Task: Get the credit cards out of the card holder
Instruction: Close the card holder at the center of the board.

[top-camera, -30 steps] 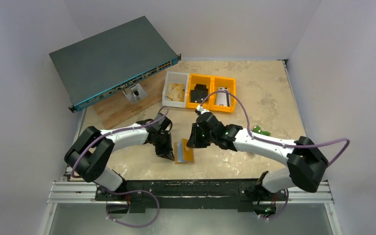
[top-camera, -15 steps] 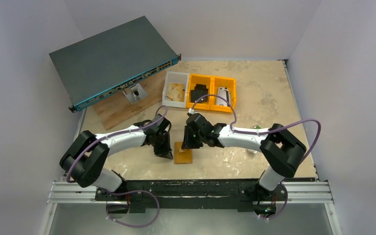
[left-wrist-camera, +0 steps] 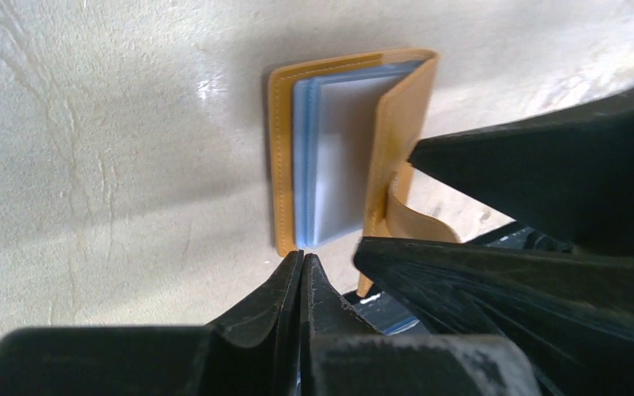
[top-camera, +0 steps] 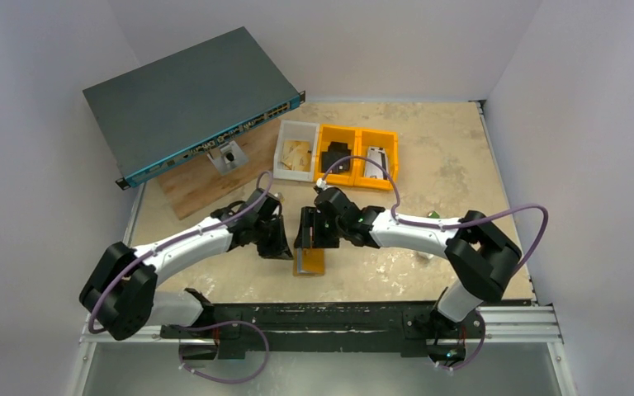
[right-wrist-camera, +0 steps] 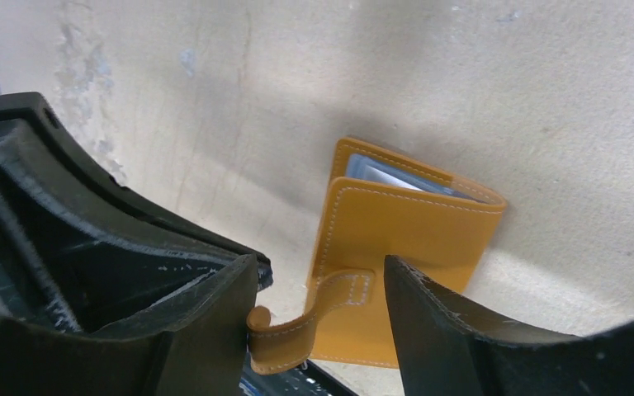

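Two pairs of jaws flank the half-open card holder on the tabletop: left jaws pressed together beside its corner, moving upward, right jaws spread astride its snap tab.

**Counting What's on the Table**

I see one card holder at six o'clock. Two arms: left arm, right arm. At twelve o'clock sit two orange bins and one white bin. At ten o'clock, one network switch and one wooden board.

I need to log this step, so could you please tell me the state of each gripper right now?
Left gripper: closed, empty.
Right gripper: open, straddling the holder's tab.
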`<move>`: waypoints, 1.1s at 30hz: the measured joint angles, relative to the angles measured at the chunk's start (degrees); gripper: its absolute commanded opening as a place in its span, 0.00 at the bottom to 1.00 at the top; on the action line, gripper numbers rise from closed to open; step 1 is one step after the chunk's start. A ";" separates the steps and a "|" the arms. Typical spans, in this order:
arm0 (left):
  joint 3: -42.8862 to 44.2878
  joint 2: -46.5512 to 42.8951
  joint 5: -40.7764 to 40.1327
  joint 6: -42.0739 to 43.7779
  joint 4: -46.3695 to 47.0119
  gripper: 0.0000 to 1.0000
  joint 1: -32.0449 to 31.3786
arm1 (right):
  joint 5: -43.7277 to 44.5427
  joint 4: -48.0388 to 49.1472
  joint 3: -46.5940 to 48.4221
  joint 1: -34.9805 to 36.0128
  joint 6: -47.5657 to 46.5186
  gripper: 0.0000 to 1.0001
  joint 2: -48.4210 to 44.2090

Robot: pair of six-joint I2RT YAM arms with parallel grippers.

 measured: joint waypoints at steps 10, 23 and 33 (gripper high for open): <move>-0.04 -8.76 -0.48 0.04 -0.63 0.00 3.39 | -2.54 3.48 0.35 -0.04 2.58 0.67 0.33; -1.07 -14.56 -1.18 0.22 -1.03 0.00 5.01 | -7.30 11.76 0.31 0.00 6.67 0.72 8.15; 0.26 -15.85 -1.07 0.22 -1.33 0.00 5.42 | -6.84 11.30 0.31 -0.07 7.02 0.88 7.04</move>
